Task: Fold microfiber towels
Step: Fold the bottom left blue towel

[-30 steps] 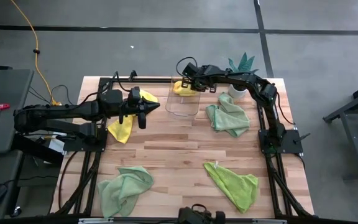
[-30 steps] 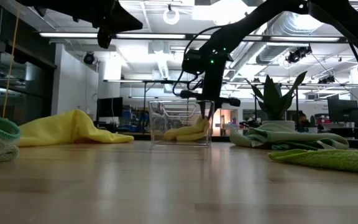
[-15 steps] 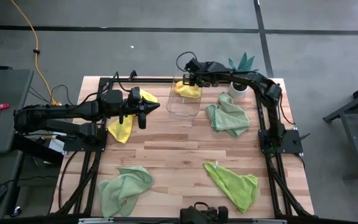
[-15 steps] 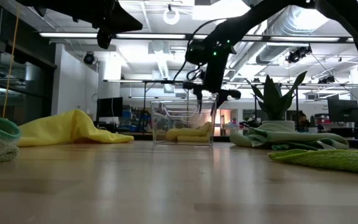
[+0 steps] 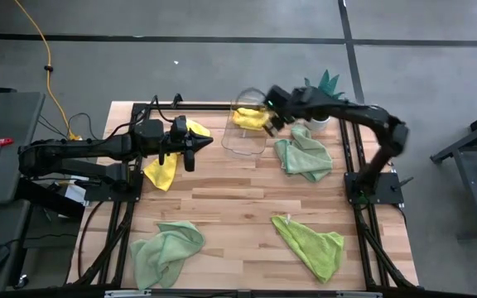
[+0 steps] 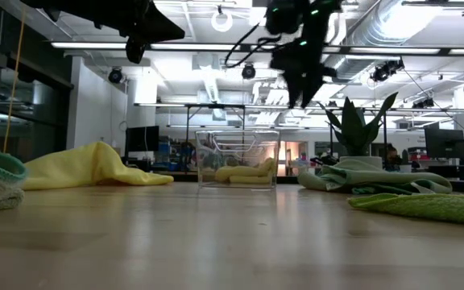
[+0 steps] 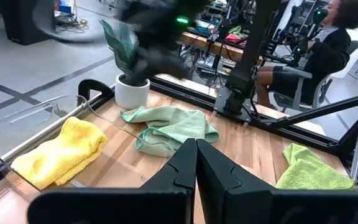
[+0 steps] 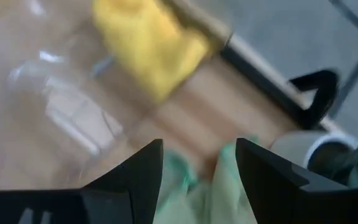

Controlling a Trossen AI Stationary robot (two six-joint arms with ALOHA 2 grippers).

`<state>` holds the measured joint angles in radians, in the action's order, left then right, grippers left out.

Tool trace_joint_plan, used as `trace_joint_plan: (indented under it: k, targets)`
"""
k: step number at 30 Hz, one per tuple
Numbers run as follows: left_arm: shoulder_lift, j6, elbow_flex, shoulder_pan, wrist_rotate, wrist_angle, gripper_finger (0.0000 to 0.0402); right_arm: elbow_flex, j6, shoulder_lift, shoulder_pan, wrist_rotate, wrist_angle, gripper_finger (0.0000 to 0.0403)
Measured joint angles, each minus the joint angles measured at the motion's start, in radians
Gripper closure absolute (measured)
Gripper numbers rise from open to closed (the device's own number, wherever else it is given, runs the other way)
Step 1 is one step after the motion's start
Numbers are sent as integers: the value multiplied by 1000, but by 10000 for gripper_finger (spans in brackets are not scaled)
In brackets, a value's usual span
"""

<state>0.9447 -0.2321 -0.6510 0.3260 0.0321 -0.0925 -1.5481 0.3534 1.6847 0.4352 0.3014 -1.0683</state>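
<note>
Towels lie spread over the counter [image 5: 238, 199]: a folded yellow towel [image 5: 251, 117] sits inside the clear bin [image 5: 243, 141] at upper centre, another yellow towel [image 5: 166, 165] at left under the left arm, a mint towel [image 5: 303, 157] right of the bin, a second mint towel [image 5: 166, 250] at lower left, a lime towel [image 5: 313, 247] at lower right. Right gripper [image 5: 273, 114] hovers released above the bin's right edge, holding nothing. Left gripper [image 5: 201, 142] is clenched, empty, left of the bin.
</note>
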Motion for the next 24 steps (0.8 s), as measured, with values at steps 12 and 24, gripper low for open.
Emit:
trace_joint_plan:
  k: [12,24]
  targets:
    - [0,0,0,0,-2,-1,401,827,347,-682,-239,-256,755,214]
    - [0,26,-1,-6,-45,1,347,1022,249,-794,-339,-197,1200,215]
